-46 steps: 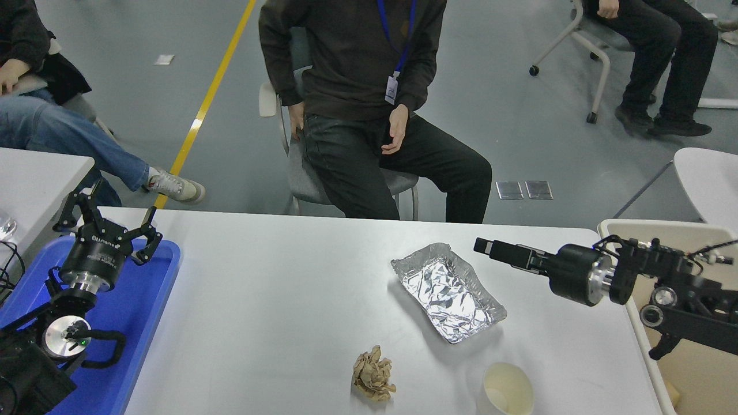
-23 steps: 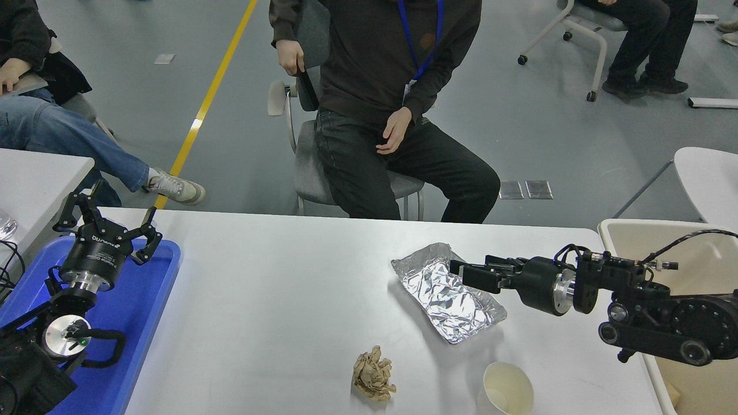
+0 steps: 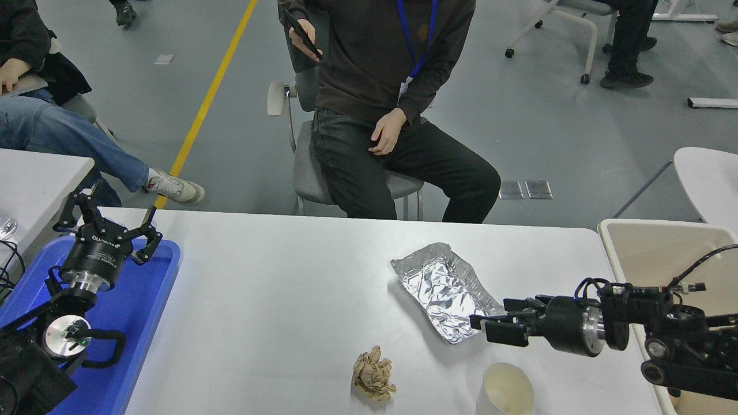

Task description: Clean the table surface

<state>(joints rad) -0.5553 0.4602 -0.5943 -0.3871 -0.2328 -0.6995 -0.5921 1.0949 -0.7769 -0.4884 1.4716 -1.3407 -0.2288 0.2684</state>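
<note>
Three items lie on the wide white tabletop (image 3: pixel 277 300): a foil tray (image 3: pixel 447 291), a crumpled paper ball (image 3: pixel 373 374) and a paper cup (image 3: pixel 507 389). Right gripper (image 3: pixel 493 325), jaws parted, is at the tray's near corner; left gripper (image 3: pixel 106 227), spread open, is parked over a blue tray (image 3: pixel 144 305).

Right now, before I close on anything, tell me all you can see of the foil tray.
The foil tray is a shallow rectangular container of crinkled silver aluminium, its rim bent and uneven. It looks empty, lying open side up and flat on the table surface, turned diagonally, right of centre. The right gripper is at its near right corner, fingers apart; whether they touch the rim cannot be told. The paper cup and crumpled brown paper lie apart from it.
</note>
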